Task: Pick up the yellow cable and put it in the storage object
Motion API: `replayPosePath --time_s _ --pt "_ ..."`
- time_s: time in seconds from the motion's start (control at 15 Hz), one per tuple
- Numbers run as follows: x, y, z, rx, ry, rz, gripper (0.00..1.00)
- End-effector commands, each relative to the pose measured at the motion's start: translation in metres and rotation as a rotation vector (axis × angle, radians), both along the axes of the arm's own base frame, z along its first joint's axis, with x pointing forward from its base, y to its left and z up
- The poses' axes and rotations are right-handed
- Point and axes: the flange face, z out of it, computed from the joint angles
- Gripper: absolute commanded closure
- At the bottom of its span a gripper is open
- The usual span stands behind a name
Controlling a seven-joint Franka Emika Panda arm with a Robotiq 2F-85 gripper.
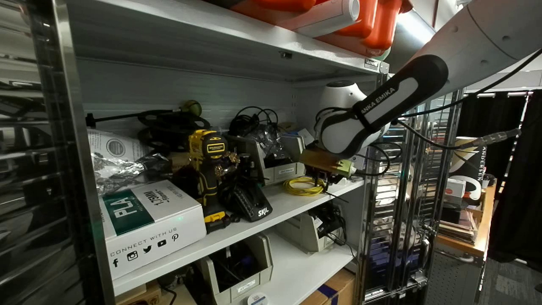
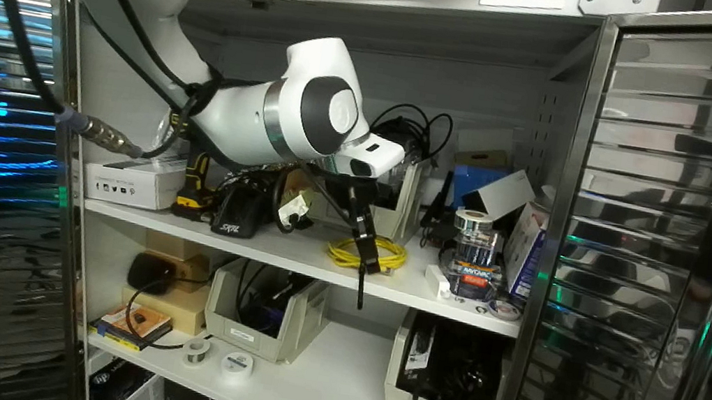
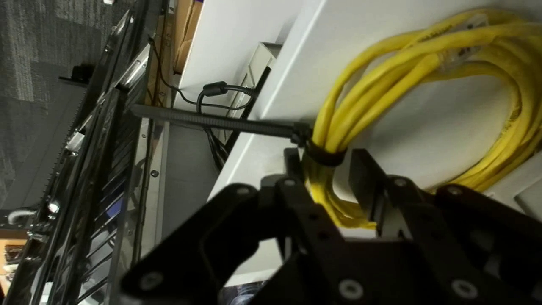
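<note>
The yellow cable (image 1: 296,191) is a loose coil lying on the middle shelf near its front edge; it also shows in an exterior view (image 2: 342,256) and in the wrist view (image 3: 394,78). A black zip tie (image 3: 211,120) binds it and sticks out over the edge. My gripper (image 3: 326,156) is open, its fingers on either side of the coil's bound part. The cable lies near the left finger, with a gap to the right finger. In an exterior view my gripper (image 2: 369,262) reaches down at the coil. The storage object, a whitish-grey bin (image 1: 284,171), stands behind the coil, holding black cords and clear plastic.
A yellow-black drill (image 1: 207,169), a black SKIL charger (image 1: 254,203) and a white-and-green box (image 1: 169,228) stand along the same shelf. Battery packs (image 2: 474,274) stand on the coil's other side. An upper shelf (image 1: 237,25) hangs overhead. More bins (image 2: 261,341) sit below.
</note>
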Motion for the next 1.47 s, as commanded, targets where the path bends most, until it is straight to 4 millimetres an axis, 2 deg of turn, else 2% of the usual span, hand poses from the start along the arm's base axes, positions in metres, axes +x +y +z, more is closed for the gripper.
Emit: replayPosePath --time_s 0.0,0.4,0.6,0.8,1.07,1.2,1.4 --pt "-0.015 -0.003 0.01 -0.01 0.034 -0.001 0.86" --pt "-0.048 -0.016 0.006 0.028 0.103 -0.017 0.84" --pt "-0.074 -0.025 0.016 0.022 0.077 -0.027 0.84" --pt "-0.098 -0.035 0.035 0.025 0.02 -0.052 0.84" --pt "-0.124 -0.044 0.075 0.033 -0.134 -0.06 0.85" --pt "-0.129 -0.041 0.093 0.014 -0.201 -0.031 0.85" --pt "-0.122 -0.025 0.11 -0.002 -0.283 0.052 0.86"
